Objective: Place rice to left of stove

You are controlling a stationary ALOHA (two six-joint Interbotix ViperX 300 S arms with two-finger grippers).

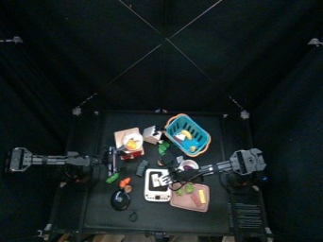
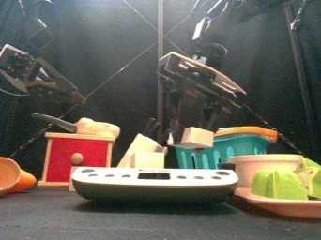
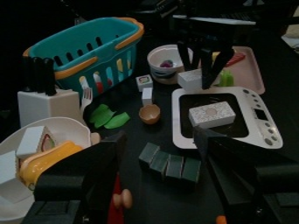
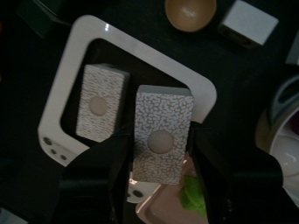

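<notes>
Two speckled grey rice blocks, and our right gripper (image 4: 156, 179) is holding one (image 4: 158, 140) just above the white toy stove (image 4: 73, 61).
Held block's long axis runs straight out from the claw; the other block (image 4: 103, 101) lies parallel beside it on the cooktop. Drop zone lies sideways off the stove toward the left arm. Left gripper (image 3: 158, 166) hangs open, well back. The right wrist view shows the grip; the front view shows it too.

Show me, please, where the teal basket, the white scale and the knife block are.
teal basket (image 3: 73, 48), left wrist view, its front wall.
white scale (image 3: 264, 122), left wrist view, its button panel.
knife block (image 3: 45, 107), left wrist view, its white front face.
</notes>
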